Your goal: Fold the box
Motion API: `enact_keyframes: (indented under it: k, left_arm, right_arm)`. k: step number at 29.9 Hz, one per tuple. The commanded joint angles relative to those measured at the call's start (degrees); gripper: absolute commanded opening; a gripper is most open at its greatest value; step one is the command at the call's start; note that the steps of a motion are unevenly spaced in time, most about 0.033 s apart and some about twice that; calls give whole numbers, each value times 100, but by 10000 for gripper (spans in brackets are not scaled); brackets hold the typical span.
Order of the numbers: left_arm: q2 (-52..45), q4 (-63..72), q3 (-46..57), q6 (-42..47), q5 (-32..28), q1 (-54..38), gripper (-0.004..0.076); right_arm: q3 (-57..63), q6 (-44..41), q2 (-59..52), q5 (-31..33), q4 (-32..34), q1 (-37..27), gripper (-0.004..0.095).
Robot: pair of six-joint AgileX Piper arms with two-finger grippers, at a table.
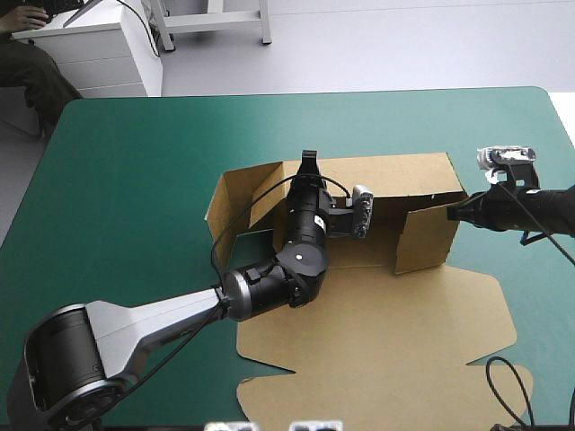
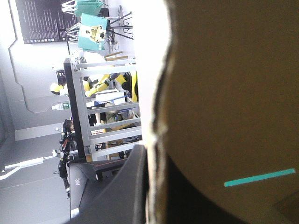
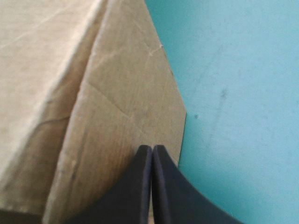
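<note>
The teal-green tabletop (image 1: pixel 135 180) carries the brown box (image 1: pixel 386 332) a little right of centre. It is partly raised: the far wall and a flap at either end stand up to form an open tray. The wide lid panel with its cut tabs lies flat toward the near edge. Within the tray only the left arm shows, reaching in across the flat lid from the near left corner. The left end effector (image 1: pixel 308 164) sits at the top edge of the far wall, its black fingers all but closed with the board's edge pinched between them. The right end effector (image 3: pixel 152 149) comes in from the right, its fingers closed together into one point. Its tip lies against the outer flap of the right wall, with bare cover just beside it.
</note>
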State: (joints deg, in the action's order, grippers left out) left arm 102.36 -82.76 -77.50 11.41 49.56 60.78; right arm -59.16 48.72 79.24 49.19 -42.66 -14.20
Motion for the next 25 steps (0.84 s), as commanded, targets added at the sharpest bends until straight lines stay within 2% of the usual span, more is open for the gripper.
enact_keyframes:
  k: [1, 5, 7, 12, 15, 25]
  left_arm:
    - [-223, -95, -166, 105, 70, 31, -8]
    - [-223, -95, -166, 115, 70, 31, -8]
    - [-223, -95, -166, 115, 70, 31, -8]
    - [-223, -95, -166, 115, 70, 31, -8]
    - [-223, -95, -166, 115, 70, 31, -8]
    - [-223, -95, -166, 115, 70, 31, -8]
  right_arm:
    - [118, 670, -456, -300, -572, -27, -14]
    - [153, 841, -646, -286, -377, -27, -6]
    - [153, 841, -707, -277, -88, -27, 58]
    - [153, 1159, -719, 14, 207, -27, 369]
    - [153, 1610, -730, 114, 207, -27, 486]
    - [140, 1673, -761, 529, 379, -27, 485]
